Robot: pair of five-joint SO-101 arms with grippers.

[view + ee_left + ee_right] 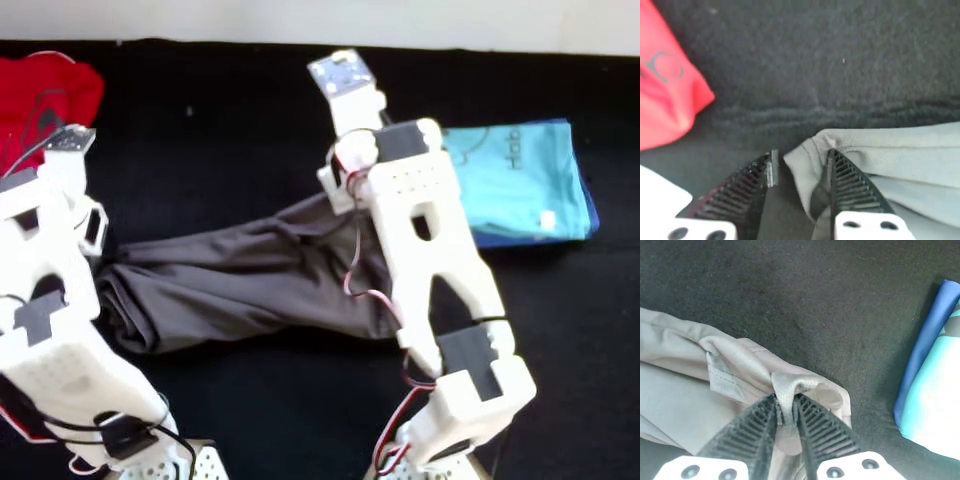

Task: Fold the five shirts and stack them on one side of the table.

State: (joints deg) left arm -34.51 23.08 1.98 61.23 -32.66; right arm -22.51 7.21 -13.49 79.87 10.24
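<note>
Black cloth-covered table (200, 100): work surface under all items.

Grey shirt (230, 285): 1 pc, centre of table. Lies as a long rumpled band betw. the two arms, not yet folded flat.
- Handling: thin knit, soft and v. light by the look. Likely to sag and bunch when lifted, w/ no stiffness to push against.
- Best hold: hems or corners at both ends, pinched thru all layers (a single-layer pinch would prob. let the rest trail).

Teal shirt (515, 175): folded, right side of table. Sits on top of a blue shirt (530, 240), edges nearly matched. This is the stack start, so approx. 2 of 4 done, as I judge it.

Red shirt (45, 95): far left corner, looks unfolded, well apart from the grey one.

Right gripper (785, 405): jaws pressed together on a raised fold at the grey shirt's end nearest the teal stack. The bite looks narrow and may slip if tugged hard.

Left gripper (801, 162): jaws spread, low at the shirt's other end. The corner lies betw. them against one jaw, not clamped.
</note>
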